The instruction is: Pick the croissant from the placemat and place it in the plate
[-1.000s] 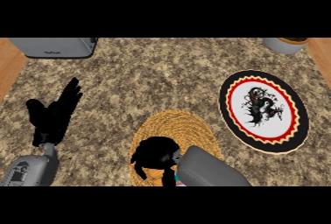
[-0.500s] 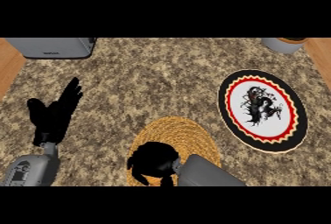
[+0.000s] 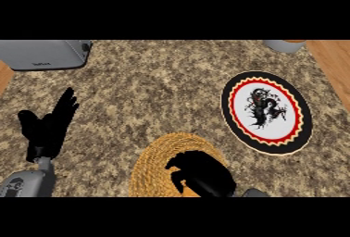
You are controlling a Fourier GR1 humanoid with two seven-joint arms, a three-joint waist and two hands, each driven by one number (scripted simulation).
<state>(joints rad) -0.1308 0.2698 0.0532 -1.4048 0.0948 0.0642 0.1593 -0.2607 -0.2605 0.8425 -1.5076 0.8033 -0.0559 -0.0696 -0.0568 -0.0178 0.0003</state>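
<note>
Resting over the woven placemat (image 3: 153, 159), the right hand (image 3: 202, 172) showed its fingers curled downward; whether they enclosed anything could not be told, and the croissant itself was barely visible, presumably mostly hidden beneath that hand. Plate (image 3: 268, 111), round with a black rim, red scalloped ring and dark figure on white, lay on the counter (image 3: 157, 88) up and to the right of the placemat, apart from it. Left hand (image 3: 48, 127), fingers straight and spread, stood well left of the placemat. Toaster (image 3: 44, 53) sat far up-left of it; a grey cup (image 3: 284, 45) far up-right.
</note>
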